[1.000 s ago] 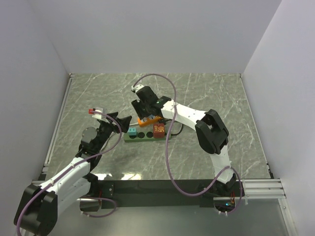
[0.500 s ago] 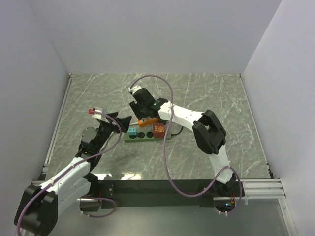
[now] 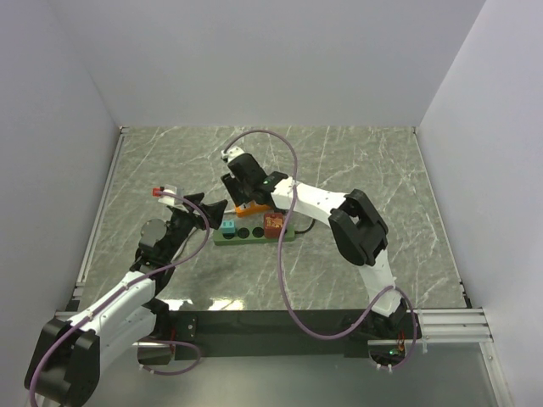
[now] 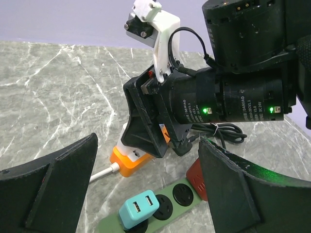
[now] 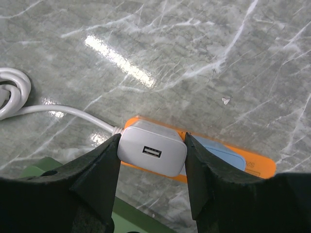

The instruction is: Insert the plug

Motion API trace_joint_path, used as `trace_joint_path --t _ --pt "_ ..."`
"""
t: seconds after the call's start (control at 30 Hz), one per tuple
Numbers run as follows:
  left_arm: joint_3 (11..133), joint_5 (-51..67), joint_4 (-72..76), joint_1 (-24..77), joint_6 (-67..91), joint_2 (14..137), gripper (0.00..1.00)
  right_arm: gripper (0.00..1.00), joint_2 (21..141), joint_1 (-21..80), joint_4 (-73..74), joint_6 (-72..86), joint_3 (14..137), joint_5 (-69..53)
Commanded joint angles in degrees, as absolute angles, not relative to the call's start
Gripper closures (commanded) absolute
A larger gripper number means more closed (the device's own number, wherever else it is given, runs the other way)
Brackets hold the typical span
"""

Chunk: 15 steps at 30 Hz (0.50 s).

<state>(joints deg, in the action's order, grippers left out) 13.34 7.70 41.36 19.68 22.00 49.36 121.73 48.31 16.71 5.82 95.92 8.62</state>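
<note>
Right tool (image 5: 151,160) is partly closed, fingers clamped on the sides of the white plug (image 5: 151,151). The plug sits over the orange strip (image 5: 252,165), just behind the green strip (image 3: 250,237). Over the last second your tool shifted slightly left, probably lining up the insertion. Only the right wrist view shows the grip; pins are hidden everywhere. Left tool (image 4: 146,179) is wide open and empty.

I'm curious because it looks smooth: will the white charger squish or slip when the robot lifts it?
Probably no squishing: the white charger is a boxy, hard-looking shell. Its smooth sides could slip, though the jaws flank both flat sides. It seems to sit on the orange power strip, which might drag along.
</note>
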Motion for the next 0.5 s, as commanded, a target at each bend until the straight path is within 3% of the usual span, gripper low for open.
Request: trace_joint_path --t 0.0,0.4,0.47 --pt "13.09 8.79 44.56 19.34 22.68 49.39 0.09 1.00 123.14 48.61 20.66 7.56 91.32 8.18" --pt "15.38 6.42 40.87 19.25 23.55 50.19 0.08 1.00 118.39 48.34 18.90 7.91 94.12 5.19" --pt "15.73 5.36 39.47 19.25 23.55 49.75 0.08 0.89 118.04 48.34 19.07 7.56 95.01 5.54"
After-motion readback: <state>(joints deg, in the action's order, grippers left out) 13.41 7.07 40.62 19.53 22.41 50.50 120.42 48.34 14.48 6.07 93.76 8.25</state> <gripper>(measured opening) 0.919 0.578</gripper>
